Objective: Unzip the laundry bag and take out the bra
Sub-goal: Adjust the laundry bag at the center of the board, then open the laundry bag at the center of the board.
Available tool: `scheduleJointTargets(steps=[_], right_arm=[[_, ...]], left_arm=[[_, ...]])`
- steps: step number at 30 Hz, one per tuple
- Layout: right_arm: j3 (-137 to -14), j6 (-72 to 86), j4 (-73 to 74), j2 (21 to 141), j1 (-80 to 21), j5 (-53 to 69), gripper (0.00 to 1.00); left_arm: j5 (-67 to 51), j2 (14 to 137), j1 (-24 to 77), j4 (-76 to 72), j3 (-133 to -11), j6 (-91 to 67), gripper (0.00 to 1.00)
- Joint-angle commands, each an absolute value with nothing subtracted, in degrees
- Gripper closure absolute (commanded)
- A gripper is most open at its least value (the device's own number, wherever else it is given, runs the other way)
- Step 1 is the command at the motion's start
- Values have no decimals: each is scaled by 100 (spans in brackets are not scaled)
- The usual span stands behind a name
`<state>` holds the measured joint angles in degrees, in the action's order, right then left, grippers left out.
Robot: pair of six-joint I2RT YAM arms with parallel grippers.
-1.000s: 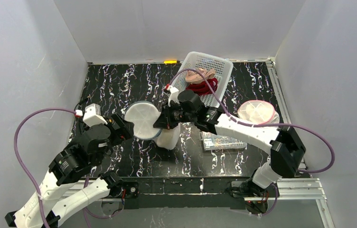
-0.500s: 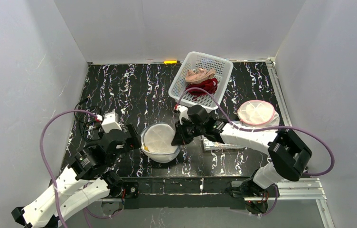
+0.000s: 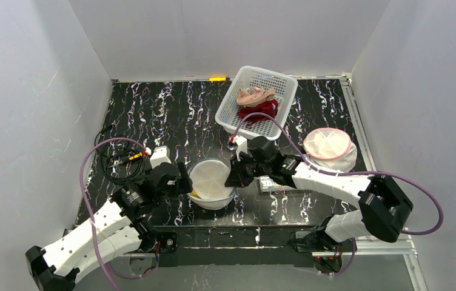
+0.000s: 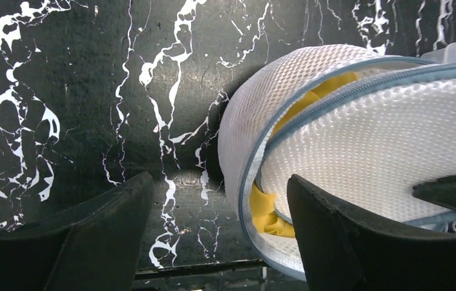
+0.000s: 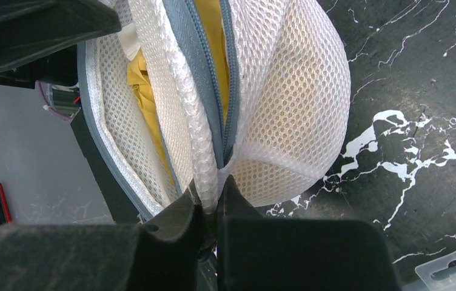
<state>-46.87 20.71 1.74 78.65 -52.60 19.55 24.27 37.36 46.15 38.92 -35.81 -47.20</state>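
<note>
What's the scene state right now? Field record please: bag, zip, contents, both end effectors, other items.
laundry bag: white mesh, blue-grey trim, on the table near its front edge
zip: partly open; tracks meet at the right end effector
contents: yellow fabric shows in the gap, not out yet
left end effector: open, at the bag's left rim, gripping nothing
right end effector: shut on the laundry bag at the zip
rear: white basket holding pink garment and red garment
right side: second mesh bag, pink rim

Left arm, right arm: white links, black joints, purple cable loops; pincer fingers matte black.
</note>
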Motion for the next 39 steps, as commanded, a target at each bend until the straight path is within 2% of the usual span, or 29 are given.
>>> scheduleJointTargets(steps=[1,8,12,14,17,18,22,23,25,29,39], right_arm=[[-4557,1921,264,7549,-5237,2017,99],[-4342,1971,217,7299,-5218,2013,99],[-4232,2000,140,7195,-5182,2032,99],[-4152,2054,53,7137,-5183,2054,99],[-4096,2162,-70,6976,-5185,2042,99],[-4093,2204,-107,6885,-5184,1984,94],[-4226,2344,68,6418,-5177,1549,48],[-4287,2368,214,6290,-5180,1387,41],[-4392,2428,419,6018,-5183,912,34],[-4378,2665,448,5454,-5177,239,27],[-3611,4029,-224,4742,-5182,-931,26]], left_arm=[[2506,4088,4599,3693,-3623,-4685,24],[2318,4457,4587,3524,-3495,-4724,50],[1984,4480,4577,3259,-3336,-4663,78],[1802,4458,4578,3087,-3284,-4540,99],[1812,4334,4579,3094,-3421,-4414,100],[1898,4266,4579,3174,-3521,-4367,100],[2228,4202,4575,3590,-4169,-4019,100],[2262,4262,4573,3696,-4372,-3922,100],[2298,4465,4575,3998,-4807,-3726,100],[2309,4927,4586,4440,-5707,-3377,100],[2980,6456,4865,5493,-7667,-2864,100]])
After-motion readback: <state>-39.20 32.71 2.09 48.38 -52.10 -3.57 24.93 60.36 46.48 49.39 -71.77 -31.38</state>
